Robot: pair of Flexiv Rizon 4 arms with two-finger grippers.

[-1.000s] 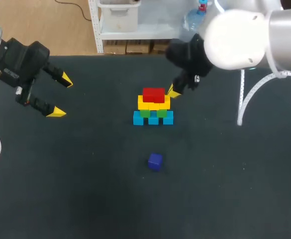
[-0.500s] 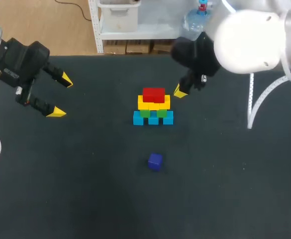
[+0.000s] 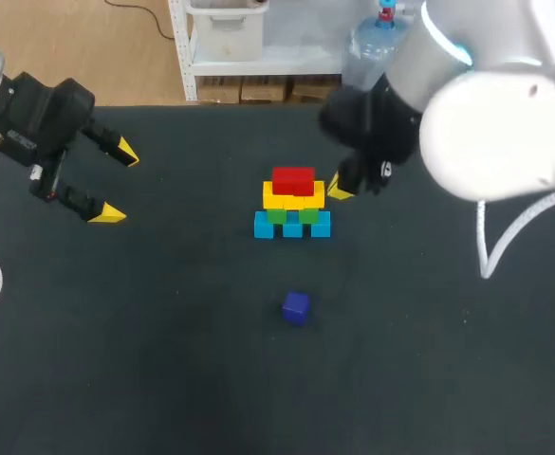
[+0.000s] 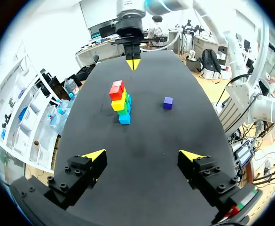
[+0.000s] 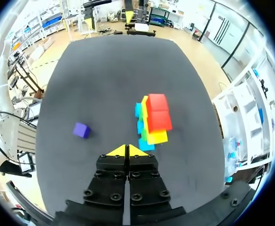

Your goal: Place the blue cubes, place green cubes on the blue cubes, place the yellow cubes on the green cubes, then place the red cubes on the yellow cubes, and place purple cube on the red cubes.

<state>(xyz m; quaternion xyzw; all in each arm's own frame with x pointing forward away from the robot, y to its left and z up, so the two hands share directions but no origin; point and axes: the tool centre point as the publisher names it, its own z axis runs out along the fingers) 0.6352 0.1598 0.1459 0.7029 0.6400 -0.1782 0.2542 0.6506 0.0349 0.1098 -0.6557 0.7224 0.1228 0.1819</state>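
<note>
Last step, most likely: open the right gripper (image 5: pixel 126 150), fingers pressed tight together, grab the purple cube (image 3: pixel 296 308), put it gently on the red cubes (image 3: pixel 293 180); left gripper (image 4: pixel 142 155) spread wide, holding nothing.

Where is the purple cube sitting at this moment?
In the head view the purple cube lies by itself on the table, near the middle. It is apart from the cube stack, on the side nearer the camera.
</note>
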